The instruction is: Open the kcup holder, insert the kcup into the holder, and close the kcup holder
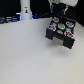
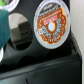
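Judging progress from both views: the kcup holder [image 1: 61,33], a black box at the exterior view's right, far side of the white table [image 1: 25,57], has its tray of round slots exposed, so the opening step looks done. Rows of mixed-colour pods [image 1: 61,25] sit in the tray.

The wrist view is close over the tray. One pod with an orange-and-white printed lid [image 2: 51,26] fills the upper right of the picture, seated in a slot. Beside it is an empty round slot [image 2: 18,22] showing a pale floor. A teal shape [image 2: 6,30] at the picture's edge may be the kcup's green top or part of a finger; I cannot tell which. So the kcup is not surely located; it is not visible lying on the table.

Gripper [image 1: 60,11]: hangs just above the holder's far side in the exterior view. Jaw state not resolvable; fingers too small and blurred there, and not clearly shown in the wrist view.

Left to do, by my reading: seat the kcup in the empty slot, if it is not yet in, then push the drawer shut.

Surroundings: a white bottle-like object [image 1: 25,11] stands well apart at the far left. Neighbouring pods crowd the free slot; nothing else obstructs.
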Tool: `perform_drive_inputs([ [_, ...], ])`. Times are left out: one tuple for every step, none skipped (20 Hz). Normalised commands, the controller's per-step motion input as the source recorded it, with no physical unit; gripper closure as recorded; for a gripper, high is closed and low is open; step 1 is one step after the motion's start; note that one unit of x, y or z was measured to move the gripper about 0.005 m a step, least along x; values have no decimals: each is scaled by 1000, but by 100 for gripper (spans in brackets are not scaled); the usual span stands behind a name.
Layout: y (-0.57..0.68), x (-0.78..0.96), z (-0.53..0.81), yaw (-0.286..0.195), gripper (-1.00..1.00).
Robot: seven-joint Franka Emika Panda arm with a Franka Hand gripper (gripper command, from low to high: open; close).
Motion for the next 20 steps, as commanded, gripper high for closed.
perform_drive_inputs([
  [-97, 116, 74, -7, -100],
  [-107, 119, 63, -5, -100],
  [331, 153, 100, 53, 100],
  [2, 150, 126, 20, -100],
  [0, 6, 0, 0, -100],
  [0, 57, 0, 0, -100],
  [-66, 271, 49, 0, -100],
  [-26, 369, 91, 0, -100],
  [-97, 423, 140, 0, -100],
  [-111, 480, 154, 5, -100],
  [-114, 526, 171, 15, -100],
  [-106, 540, 160, 35, -100],
  [-123, 569, 163, 38, -100],
  [-126, 589, 183, 42, -100],
  [-120, 600, 191, 45, -100],
  [-126, 591, 211, 47, -100],
  [-157, 580, 214, 48, -100],
  [-157, 589, 220, 46, -100],
  [-160, 589, 206, 47, -100],
  [-171, 594, 197, 46, -100],
])
